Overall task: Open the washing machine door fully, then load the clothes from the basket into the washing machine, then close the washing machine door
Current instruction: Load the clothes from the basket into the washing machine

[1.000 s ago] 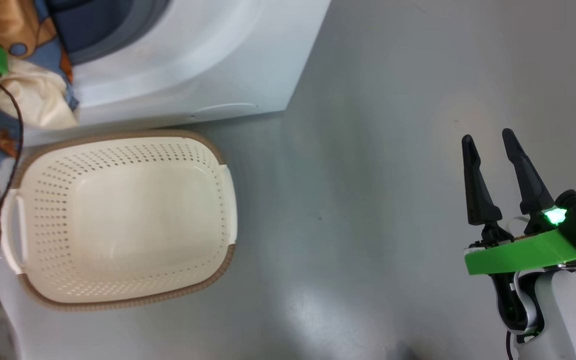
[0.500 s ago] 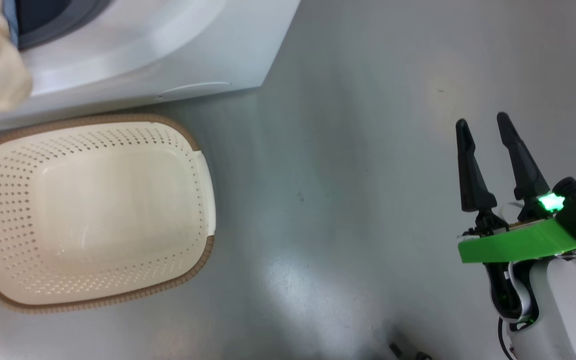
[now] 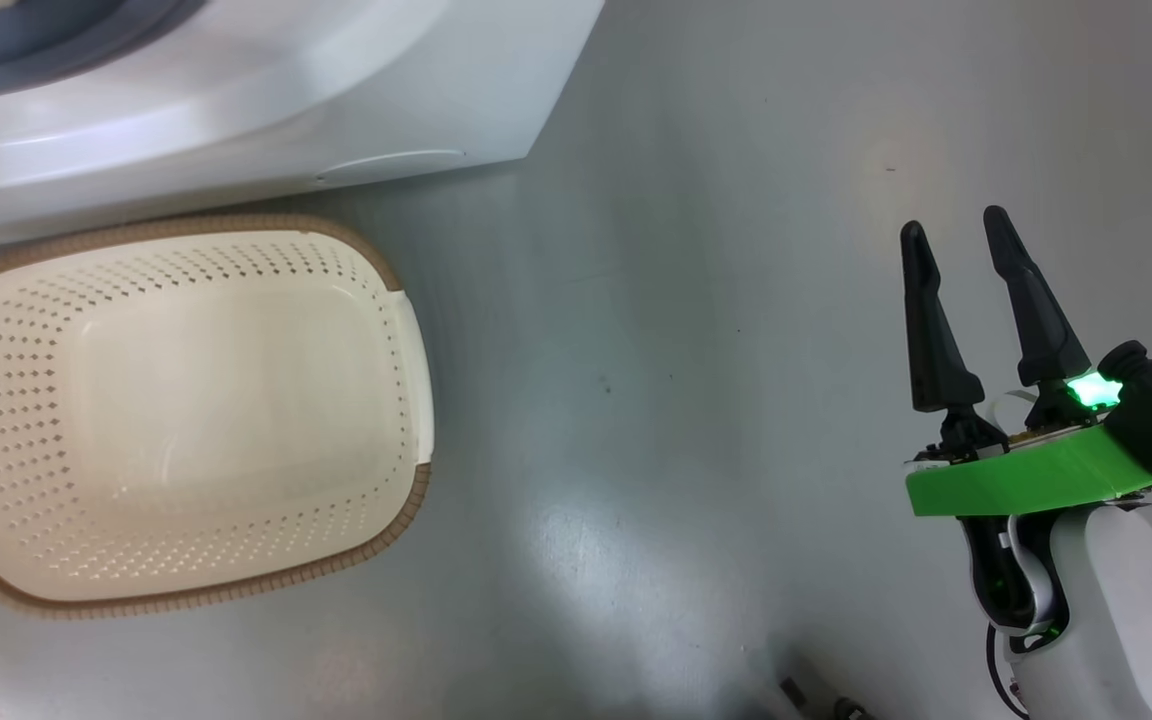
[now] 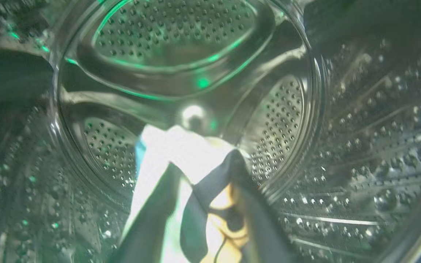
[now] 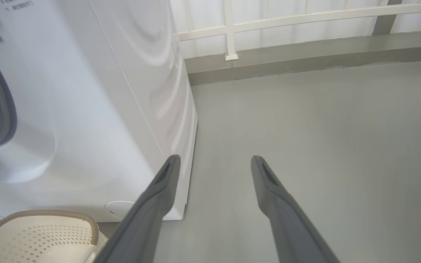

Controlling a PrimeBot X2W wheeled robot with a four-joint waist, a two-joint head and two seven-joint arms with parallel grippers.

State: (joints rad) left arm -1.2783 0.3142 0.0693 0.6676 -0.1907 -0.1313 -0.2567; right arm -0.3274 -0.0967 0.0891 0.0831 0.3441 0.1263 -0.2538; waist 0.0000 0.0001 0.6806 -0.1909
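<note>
Since a second ago, the left arm and the bundle it carried have gone from the upper left of my head view. The camera has swung too, so the basket (image 3: 186, 222) now sits further left in the picture. The left fingers (image 4: 148, 226) are inside the steel drum (image 4: 360, 146) of the washing machine (image 3: 236, 130), under a green glow. The clothes (image 4: 166, 146) hang between and over them: pale cloth with a blue edge and an orange-and-black print. I cannot tell whether those fingers are pinching the cloth or have let it go.

The right fingers (image 3: 1026, 300) stand released and wide apart, grasping nothing, above the grey floor (image 3: 686, 350) well to the right of the machine. The basket rests on the floor just in front of the machine's white front, its perforated cream walls and bottom in plain sight. From the right wrist I see a scrap of printed cloth inside the grey gasket (image 5: 2, 109).
</note>
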